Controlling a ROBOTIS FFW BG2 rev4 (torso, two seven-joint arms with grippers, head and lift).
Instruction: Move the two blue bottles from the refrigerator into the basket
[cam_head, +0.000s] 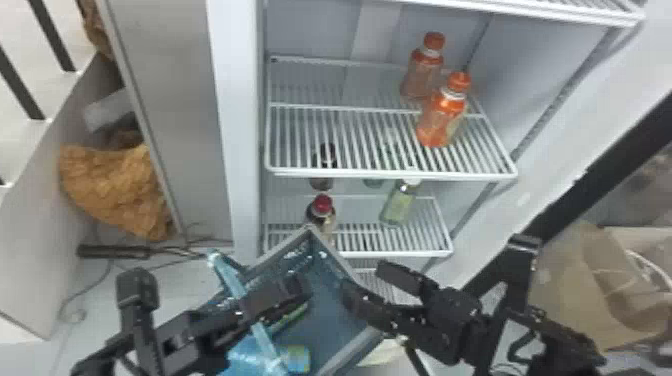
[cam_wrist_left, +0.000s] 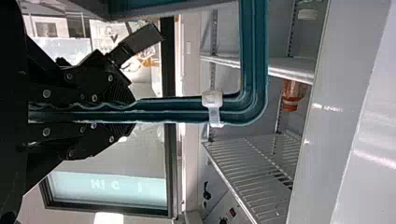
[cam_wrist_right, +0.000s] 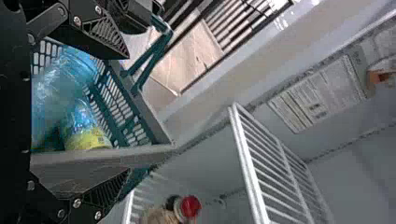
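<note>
In the head view, my left gripper (cam_head: 295, 292) is at the basket's blue-green handle (cam_head: 232, 280); the left wrist view has this gripper (cam_wrist_left: 133, 112) shut on the handle (cam_wrist_left: 173, 109). My right gripper (cam_head: 367, 282) stands open over the right side of the basket (cam_head: 350, 357). In the right wrist view, nothing is held by the right gripper (cam_wrist_right: 128, 114), its fingers wide apart with the basket rim (cam_wrist_right: 140, 154) beyond them. Two blue bottles lie inside the basket: one blue bottle (cam_wrist_right: 63, 74) and, beside it, another with a yellow part (cam_wrist_right: 84, 128). Blue plastic (cam_head: 250, 355) shows near the handle.
Orange bottles (cam_head: 442, 117) stand on the refrigerator's wire shelf (cam_head: 345, 172). Lower down are a red-capped bottle (cam_head: 322, 212) and a pale green bottle (cam_head: 399, 205). The refrigerator's left wall edge (cam_head: 232, 125) rises left of the shelves, and a cardboard box (cam_head: 565, 285) is at the right.
</note>
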